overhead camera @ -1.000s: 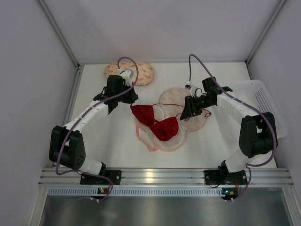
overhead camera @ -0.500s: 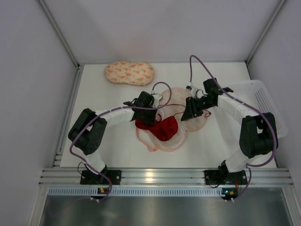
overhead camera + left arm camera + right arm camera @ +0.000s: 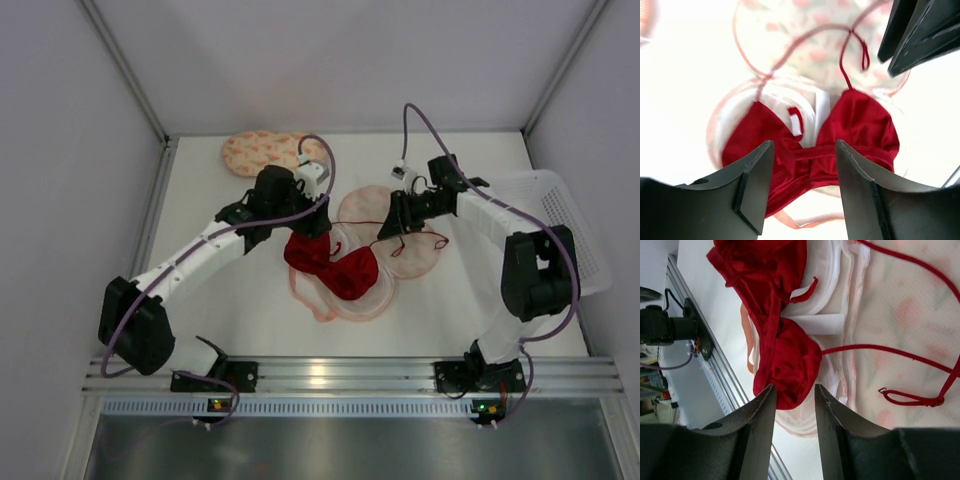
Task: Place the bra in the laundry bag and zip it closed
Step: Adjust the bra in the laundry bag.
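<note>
My left pincer point(image 3: 802, 146) hangs spread and empty, the bright red bra point(image 3: 860, 125) just below; my right pincer point(image 3: 794, 388) likewise. The peach speckled padded laundry bag point(image 3: 900, 310) beneath runs off-frame.

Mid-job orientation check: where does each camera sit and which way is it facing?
Top external: above, behind the bases, looking down; both arms show.
Left wrist: on the left arm, facing down at the bra; left gripper frames it.
Right wrist: on the right arm, facing the bra and laundry bag; right gripper shows.
Shared: all see the bra.
</note>
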You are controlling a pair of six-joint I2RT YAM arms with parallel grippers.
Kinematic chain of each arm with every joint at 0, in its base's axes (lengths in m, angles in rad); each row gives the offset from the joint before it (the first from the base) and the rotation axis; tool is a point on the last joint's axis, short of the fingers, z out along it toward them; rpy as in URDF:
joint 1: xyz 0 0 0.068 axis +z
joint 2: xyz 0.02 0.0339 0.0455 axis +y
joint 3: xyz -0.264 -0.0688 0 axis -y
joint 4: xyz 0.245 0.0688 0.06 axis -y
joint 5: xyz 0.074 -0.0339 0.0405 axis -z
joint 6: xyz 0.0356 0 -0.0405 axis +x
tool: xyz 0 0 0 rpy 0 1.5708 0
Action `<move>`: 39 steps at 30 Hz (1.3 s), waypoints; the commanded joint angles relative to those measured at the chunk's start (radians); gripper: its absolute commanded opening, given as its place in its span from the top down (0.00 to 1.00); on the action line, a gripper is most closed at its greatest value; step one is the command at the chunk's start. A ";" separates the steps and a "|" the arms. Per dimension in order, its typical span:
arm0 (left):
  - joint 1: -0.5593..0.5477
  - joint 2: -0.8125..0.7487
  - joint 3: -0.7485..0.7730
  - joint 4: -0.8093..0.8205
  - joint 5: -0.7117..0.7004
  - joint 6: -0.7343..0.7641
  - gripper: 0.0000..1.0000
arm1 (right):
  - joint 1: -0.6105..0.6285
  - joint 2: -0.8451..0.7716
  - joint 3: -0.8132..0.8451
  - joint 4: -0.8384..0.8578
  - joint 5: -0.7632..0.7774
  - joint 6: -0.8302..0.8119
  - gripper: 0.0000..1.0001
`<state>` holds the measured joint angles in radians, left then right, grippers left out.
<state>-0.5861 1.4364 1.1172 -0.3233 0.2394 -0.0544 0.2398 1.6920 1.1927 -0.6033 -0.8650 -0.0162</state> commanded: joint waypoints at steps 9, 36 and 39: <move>0.317 0.004 -0.017 -0.076 0.098 -0.073 0.43 | 0.124 0.144 0.154 0.286 0.032 0.150 0.63; 0.328 0.179 -0.011 -0.065 0.192 -0.108 0.43 | 0.303 0.452 0.303 0.476 0.132 0.208 0.58; 0.328 0.185 -0.005 -0.066 0.192 -0.108 0.43 | 0.305 0.457 0.300 0.481 0.126 0.203 0.59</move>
<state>-0.2577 1.6154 1.0908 -0.4091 0.4084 -0.1555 0.5278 2.1429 1.4494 -0.1856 -0.7269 0.1883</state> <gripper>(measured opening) 0.578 0.413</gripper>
